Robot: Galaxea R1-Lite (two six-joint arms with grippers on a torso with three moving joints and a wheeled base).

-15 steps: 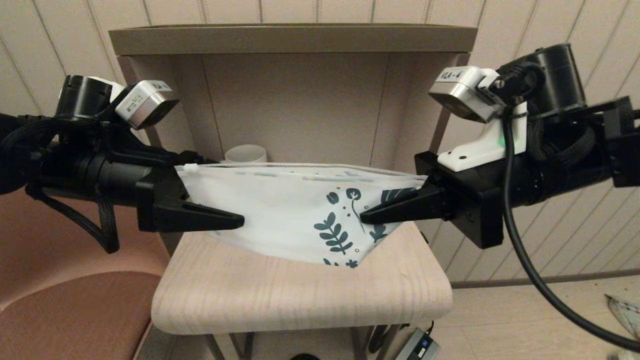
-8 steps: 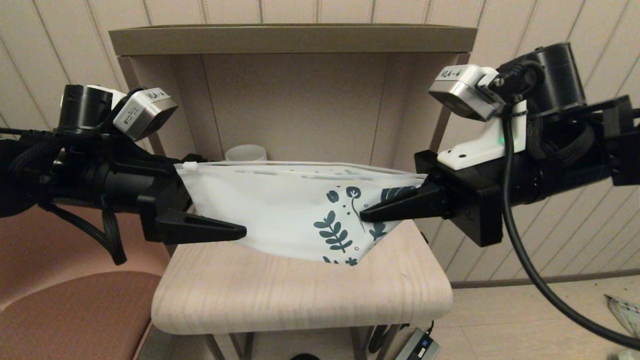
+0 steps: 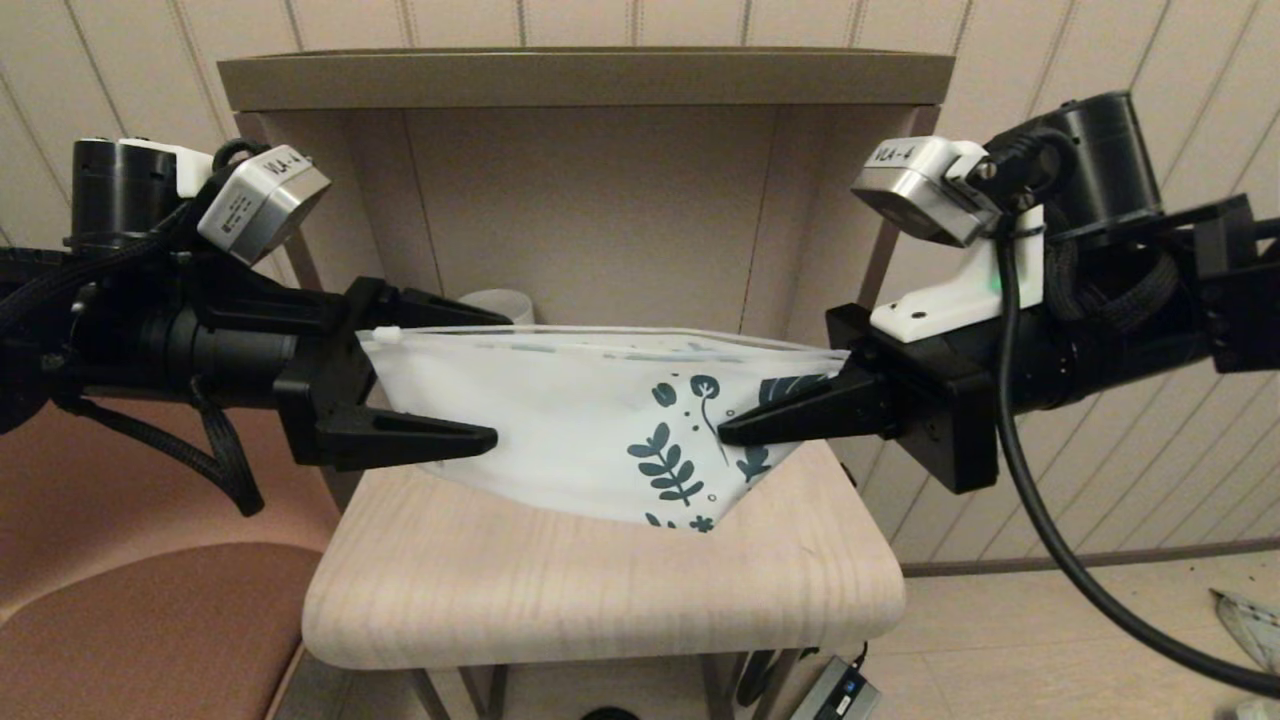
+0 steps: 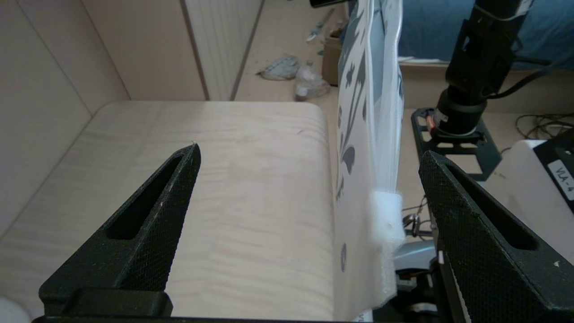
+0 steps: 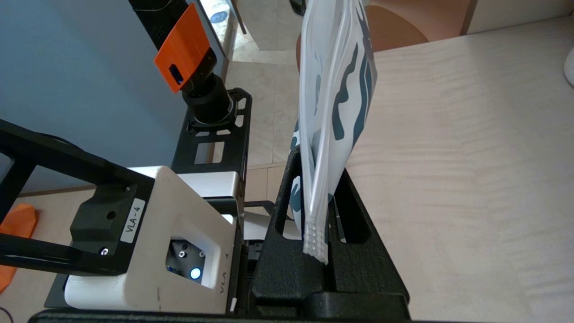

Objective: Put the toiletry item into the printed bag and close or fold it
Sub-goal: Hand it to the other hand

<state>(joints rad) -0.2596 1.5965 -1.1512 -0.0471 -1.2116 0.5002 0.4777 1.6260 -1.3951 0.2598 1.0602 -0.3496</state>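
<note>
The printed bag [image 3: 560, 420], white with teal leaf prints, hangs stretched above the wooden table [image 3: 600, 590], its zip edge on top. My right gripper [image 3: 722, 436] is shut on its printed end; the right wrist view shows the bag [image 5: 334, 89] pinched between the fingers [image 5: 319, 166]. My left gripper [image 3: 500, 378] stands open around the plain end, one finger on each side. In the left wrist view the bag [image 4: 358, 134] and its white zip slider [image 4: 385, 211] hang free between the fingers of that gripper [image 4: 309, 152]. The toiletry item is not in view.
A white ribbed mug [image 3: 495, 303] stands at the back of the table under the shelf unit [image 3: 590, 75]. A reddish-brown seat [image 3: 130, 620] is at the left. The bag's lowest corner hangs just above the tabletop.
My left gripper has spread its jaws wider and its wrist has risen a little; the far finger now shows above the zip edge. The bag and the right gripper have stayed put.
</note>
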